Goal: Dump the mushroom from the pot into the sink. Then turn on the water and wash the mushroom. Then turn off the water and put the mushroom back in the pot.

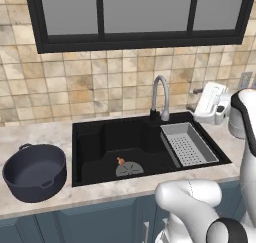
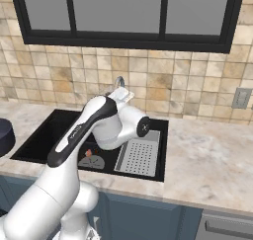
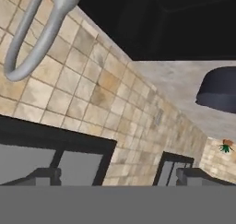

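The mushroom [image 1: 120, 161] lies on the floor of the black sink [image 1: 90, 142] beside the round grey drain [image 1: 129, 169]; the right base view also has the mushroom [image 2: 89, 152] in the sink [image 2: 44, 135]. Left of the basin, the dark pot [image 1: 35, 169] stands upright on the counter, and its side shows as pot [image 3: 219, 91] in the hand view. My gripper [image 1: 196, 101] hangs above the sink's back rim, just right of the curved grey faucet [image 1: 160, 97]. Its fingertips [image 3: 44, 174] stand wide apart in the hand view, open with nothing between them.
A grey perforated strainer tray [image 1: 187, 143] fills the right part of the sink. A tiled wall and a dark-framed window [image 1: 140, 17] rise behind the faucet. Bare marble counter [image 2: 212, 160] stretches to the right, with a wall outlet [image 2: 240, 97] above it.
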Available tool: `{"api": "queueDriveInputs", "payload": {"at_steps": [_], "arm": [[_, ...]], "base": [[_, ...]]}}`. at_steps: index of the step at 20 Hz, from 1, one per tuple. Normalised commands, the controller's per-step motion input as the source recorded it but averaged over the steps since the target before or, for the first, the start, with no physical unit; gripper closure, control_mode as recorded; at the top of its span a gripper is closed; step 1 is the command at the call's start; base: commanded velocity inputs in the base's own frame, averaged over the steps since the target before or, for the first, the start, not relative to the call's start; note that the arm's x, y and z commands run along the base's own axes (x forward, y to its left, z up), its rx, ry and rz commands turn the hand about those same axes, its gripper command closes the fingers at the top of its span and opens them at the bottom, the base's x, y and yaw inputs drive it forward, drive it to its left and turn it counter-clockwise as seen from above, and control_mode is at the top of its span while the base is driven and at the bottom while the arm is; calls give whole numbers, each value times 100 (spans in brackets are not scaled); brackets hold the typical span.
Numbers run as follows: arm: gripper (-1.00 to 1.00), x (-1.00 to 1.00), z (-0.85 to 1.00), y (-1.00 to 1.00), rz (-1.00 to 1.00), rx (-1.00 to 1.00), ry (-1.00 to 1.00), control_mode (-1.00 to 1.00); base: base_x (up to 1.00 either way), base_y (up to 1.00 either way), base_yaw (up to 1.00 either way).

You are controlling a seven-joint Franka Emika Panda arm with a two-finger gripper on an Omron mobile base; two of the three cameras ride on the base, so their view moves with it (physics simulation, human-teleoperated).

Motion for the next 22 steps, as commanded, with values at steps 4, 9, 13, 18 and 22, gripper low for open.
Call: {"api": "queueDriveInputs", "payload": {"at_steps": [4, 9, 13, 18, 22], "arm": [[-100, 0, 4, -31, 0, 32, 40, -100], [-100, 0, 0, -36, 0, 18, 20, -100], [-100, 0, -2, -44, 0, 13, 3, -100], [-100, 0, -18, -15, 0, 2, 0, -100], [-100, 4, -20, 1, 0, -4, 0, -100]], "base": [[0, 0, 0], [0, 0, 0], [0, 0, 0], [0, 0, 0], [0, 0, 0]]}}
